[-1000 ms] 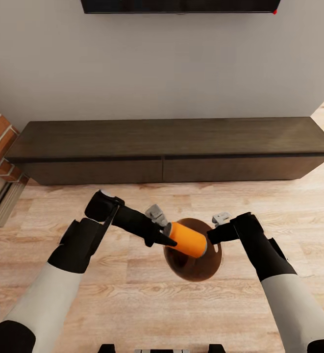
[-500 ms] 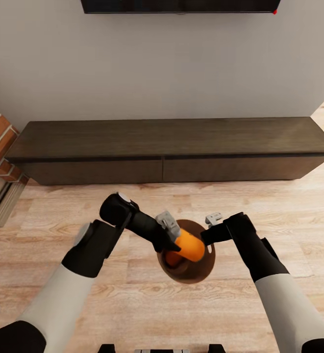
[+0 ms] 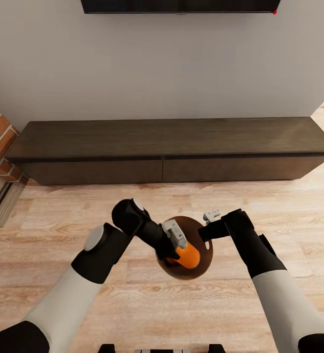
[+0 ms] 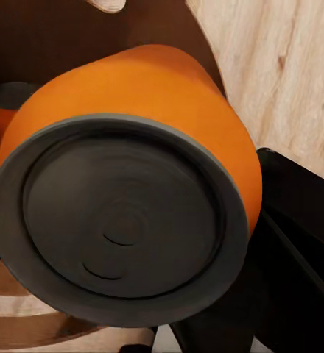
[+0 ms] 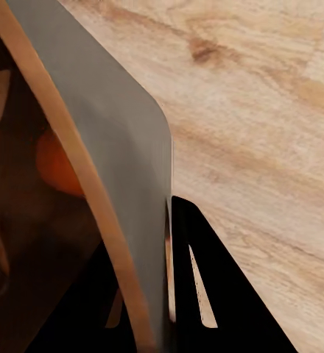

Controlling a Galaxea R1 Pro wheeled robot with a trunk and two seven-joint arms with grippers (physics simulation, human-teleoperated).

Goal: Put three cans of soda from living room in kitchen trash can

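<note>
Orange soda can [image 3: 185, 255], clamped in my left pincer [image 3: 174, 245], long axis tipped down into the trash can [image 3: 203, 260] directly beneath; my right pincer [image 5: 158, 272] clamps the bin's wall.

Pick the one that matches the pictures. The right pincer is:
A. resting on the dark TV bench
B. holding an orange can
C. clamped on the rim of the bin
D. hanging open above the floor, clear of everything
C: in the right wrist view the right pincer straddles the trash can wall, one finger inside, one outside.
</note>
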